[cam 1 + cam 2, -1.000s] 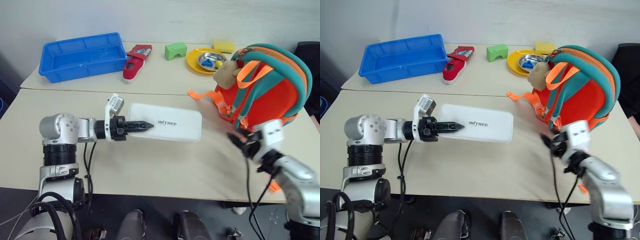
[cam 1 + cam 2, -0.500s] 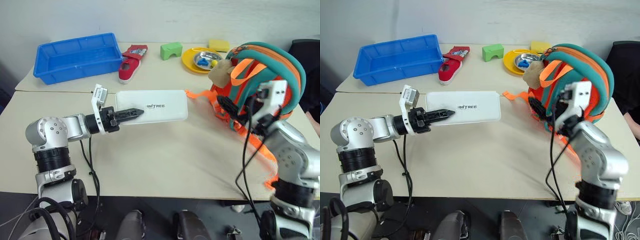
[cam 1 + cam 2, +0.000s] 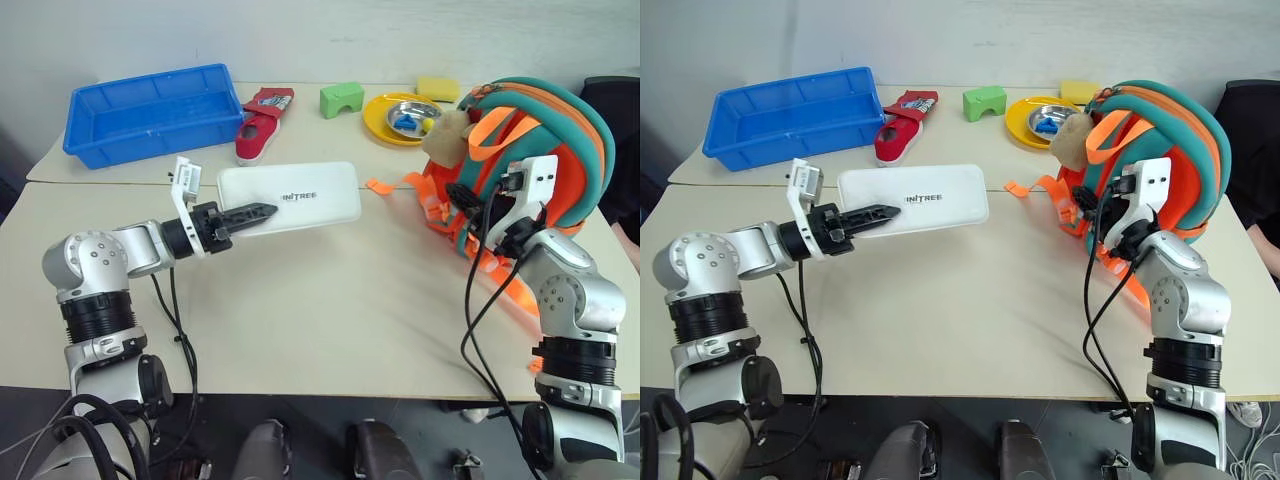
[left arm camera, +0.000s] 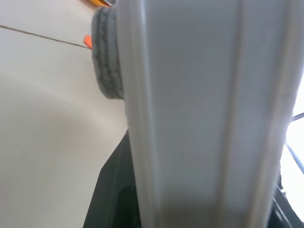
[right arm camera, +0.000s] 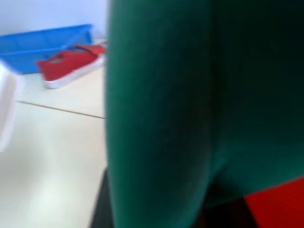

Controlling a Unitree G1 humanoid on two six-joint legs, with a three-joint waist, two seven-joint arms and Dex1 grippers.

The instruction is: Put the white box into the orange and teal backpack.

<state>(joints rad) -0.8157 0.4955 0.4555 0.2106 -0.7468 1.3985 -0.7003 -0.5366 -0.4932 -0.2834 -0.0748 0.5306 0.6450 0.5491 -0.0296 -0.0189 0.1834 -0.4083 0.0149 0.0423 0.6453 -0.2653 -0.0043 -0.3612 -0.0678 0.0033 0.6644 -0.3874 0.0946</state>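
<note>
Both arms are showing silver-grey rounded shells with ribbed black joint rings. Black cables are looping loose beside each forearm. The left gripper (image 3: 252,213) is tapering to slim black fingers, a white bracket standing behind; the right gripper (image 3: 462,197) is wearing a white block.

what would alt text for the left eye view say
The left gripper holds the white box by one end above the table, while the right gripper is at the orange and teal backpack. A blue bin stands behind.
</note>
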